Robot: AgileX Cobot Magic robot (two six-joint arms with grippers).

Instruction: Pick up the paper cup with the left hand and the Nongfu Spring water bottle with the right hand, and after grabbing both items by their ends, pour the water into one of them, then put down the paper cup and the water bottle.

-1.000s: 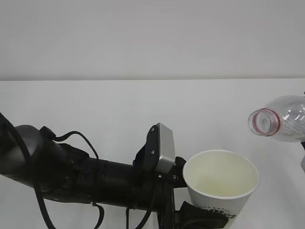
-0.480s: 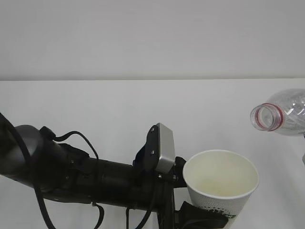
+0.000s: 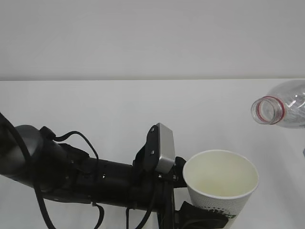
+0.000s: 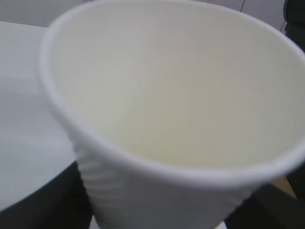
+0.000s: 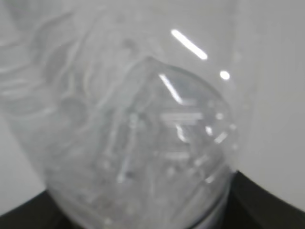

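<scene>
The clear ribbed plastic bottle with the red neck ring ran off the right edge of the exterior view, so only neck and shoulder showed above and right of the small white tapered paper cup; label and gripping end were out of sight. The cup's base was cut by the bottom edge, its dark green logo was partly covered by a gripper finger, and the black two-finger gripper beneath it showed only in part. In the left wrist view the cup was a soft blur. The right wrist view gave the bottle smeared, its holder merely a dark band below.
</scene>
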